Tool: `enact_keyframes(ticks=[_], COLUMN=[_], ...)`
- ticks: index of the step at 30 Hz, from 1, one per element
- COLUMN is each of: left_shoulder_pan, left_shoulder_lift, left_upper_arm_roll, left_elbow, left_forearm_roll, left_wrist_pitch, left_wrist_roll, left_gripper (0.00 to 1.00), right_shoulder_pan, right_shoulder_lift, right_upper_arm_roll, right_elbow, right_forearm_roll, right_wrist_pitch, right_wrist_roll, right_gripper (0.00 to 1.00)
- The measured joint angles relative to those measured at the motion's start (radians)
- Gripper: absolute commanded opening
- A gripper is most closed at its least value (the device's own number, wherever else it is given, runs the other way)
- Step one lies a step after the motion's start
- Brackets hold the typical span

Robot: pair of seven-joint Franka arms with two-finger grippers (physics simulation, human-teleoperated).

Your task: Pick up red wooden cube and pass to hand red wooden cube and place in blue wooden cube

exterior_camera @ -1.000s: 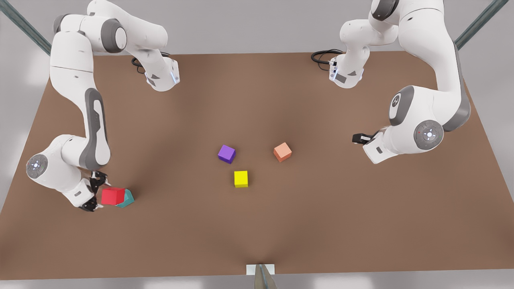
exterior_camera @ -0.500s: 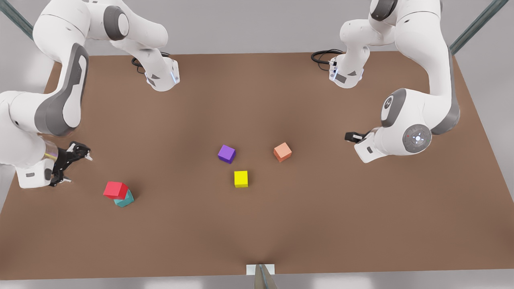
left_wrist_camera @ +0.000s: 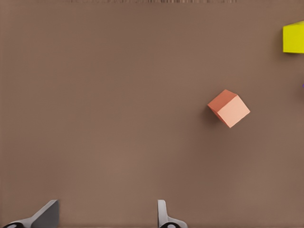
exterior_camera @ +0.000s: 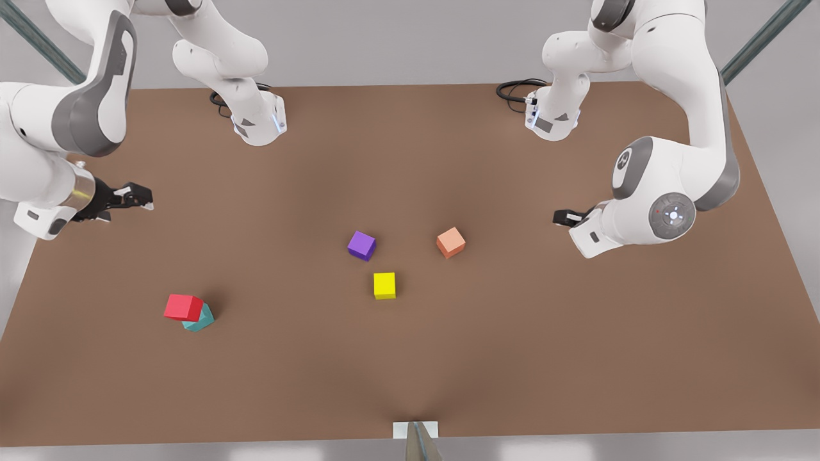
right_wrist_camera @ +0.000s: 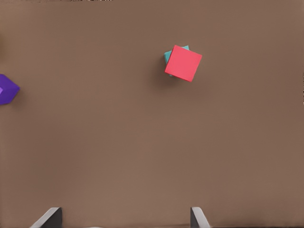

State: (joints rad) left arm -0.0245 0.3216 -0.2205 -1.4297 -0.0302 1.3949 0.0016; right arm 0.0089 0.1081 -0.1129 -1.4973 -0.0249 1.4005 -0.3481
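Red wooden cube (exterior_camera: 182, 307) sits skewed on blue wooden cube (exterior_camera: 201, 318) (light, rigid, grip flat sides); right gripper (exterior_camera: 131, 195) and left gripper (exterior_camera: 564, 218) jaws open, empty

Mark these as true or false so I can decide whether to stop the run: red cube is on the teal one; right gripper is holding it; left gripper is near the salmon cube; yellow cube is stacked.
1. The red wooden cube rests on the blue wooden cube. True.
2. The right gripper grips the red cube. False: it is open and apart from the stack.
3. The left gripper is open, on the salmon cube's side. True.
4. The yellow cube is stacked on the purple cube. False: both sit apart on the table.
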Motion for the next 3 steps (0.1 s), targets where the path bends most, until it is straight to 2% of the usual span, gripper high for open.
enact_keyframes(ticks=[3], left_shoulder_pan=[0.0], left_shoulder_lift=[0.001], left_upper_arm_roll=[0.0], left_elbow=[0.0], left_forearm_roll=[0.001], left_wrist_pitch=[0.001], left_wrist_roll=[-0.001], left_gripper=[1.0], right_shoulder_pan=[-0.001], right_shoulder_lift=[-0.002], right_upper_arm_roll=[0.0], right_elbow=[-0.007], right_forearm_roll=[-0.001], right_wrist_pitch=[0.021], right_wrist_roll=[0.069], right_gripper=[1.0])
